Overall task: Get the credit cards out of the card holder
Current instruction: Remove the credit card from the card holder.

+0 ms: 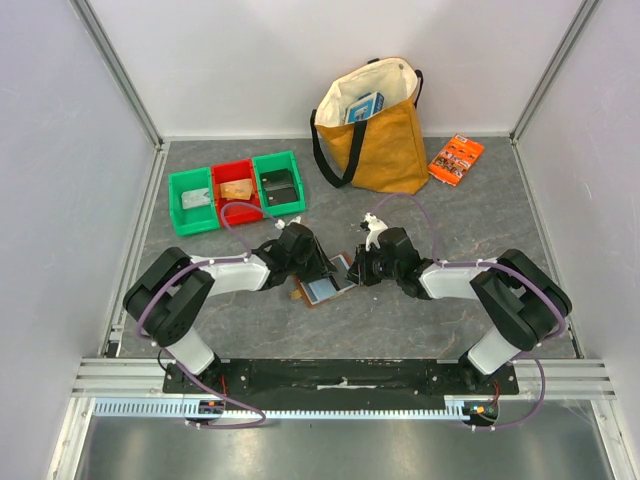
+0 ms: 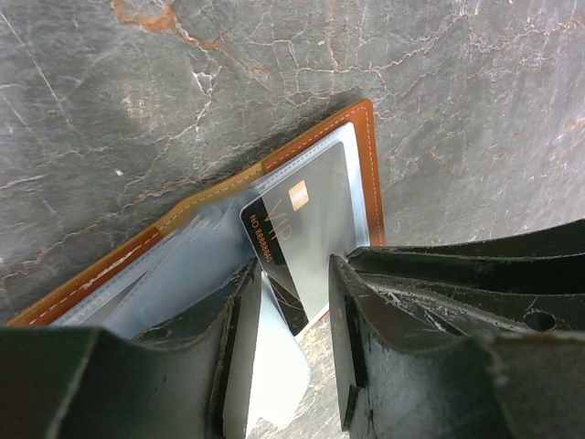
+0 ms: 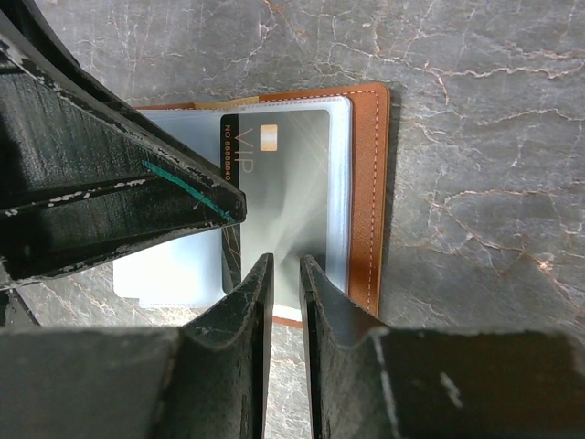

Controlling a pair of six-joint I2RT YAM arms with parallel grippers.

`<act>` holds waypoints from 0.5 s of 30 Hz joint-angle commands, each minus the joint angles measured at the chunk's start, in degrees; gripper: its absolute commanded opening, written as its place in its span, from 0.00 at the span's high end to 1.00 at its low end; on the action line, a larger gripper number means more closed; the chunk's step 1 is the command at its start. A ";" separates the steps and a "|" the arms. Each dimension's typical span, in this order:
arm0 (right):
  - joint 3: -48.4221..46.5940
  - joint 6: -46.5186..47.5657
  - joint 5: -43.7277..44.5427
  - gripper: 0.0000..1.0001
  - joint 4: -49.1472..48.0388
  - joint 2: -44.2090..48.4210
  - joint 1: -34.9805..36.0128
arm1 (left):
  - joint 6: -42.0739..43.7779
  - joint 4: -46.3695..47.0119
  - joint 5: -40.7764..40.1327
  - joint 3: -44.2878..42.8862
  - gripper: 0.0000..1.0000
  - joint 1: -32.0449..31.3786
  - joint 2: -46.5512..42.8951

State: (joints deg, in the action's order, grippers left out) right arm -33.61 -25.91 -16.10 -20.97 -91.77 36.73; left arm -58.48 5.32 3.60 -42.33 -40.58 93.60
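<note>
The card holder (image 1: pixel 324 290) lies open on the table between both arms, its brown stitched border (image 2: pixel 367 165) (image 3: pixel 370 183) around clear sleeves. A dark grey credit card (image 2: pixel 306 215) (image 3: pixel 292 174) marked VIP sits in the top sleeve. A pale grey-blue sheet (image 2: pixel 270 366) (image 3: pixel 164 270), either a card or a sleeve, sticks out past the holder's near edge. My left gripper (image 1: pixel 318 268) (image 2: pixel 292 263) is open over the holder, the pale sheet resting against one finger only. My right gripper (image 1: pixel 358 268) (image 3: pixel 286 261) hovers at the VIP card's near edge, with a narrow gap and nothing between its fingers.
Three small bins stand at the back left: green (image 1: pixel 192 200), red (image 1: pixel 238 188), green (image 1: pixel 279 182). A mustard tote bag (image 1: pixel 375 130) stands at the back centre and an orange printed packet (image 1: pixel 456 158) lies to its right. Grey walls enclose the table.
</note>
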 commanded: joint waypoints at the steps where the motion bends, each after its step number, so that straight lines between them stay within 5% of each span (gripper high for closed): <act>1: 0.91 -0.63 -1.57 0.76 -0.47 -1.22 -0.43 | -1.99 1.62 0.09 0.93 0.58 0.15 1.23; 15: 1.35 -1.42 -3.06 0.76 -1.70 -1.31 -1.05 | -1.20 9.53 3.26 4.45 0.71 0.06 -4.39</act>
State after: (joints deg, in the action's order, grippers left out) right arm -33.06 -27.09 -18.41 -22.44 -92.23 35.83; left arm -59.46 10.33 4.62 -38.57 -40.47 92.40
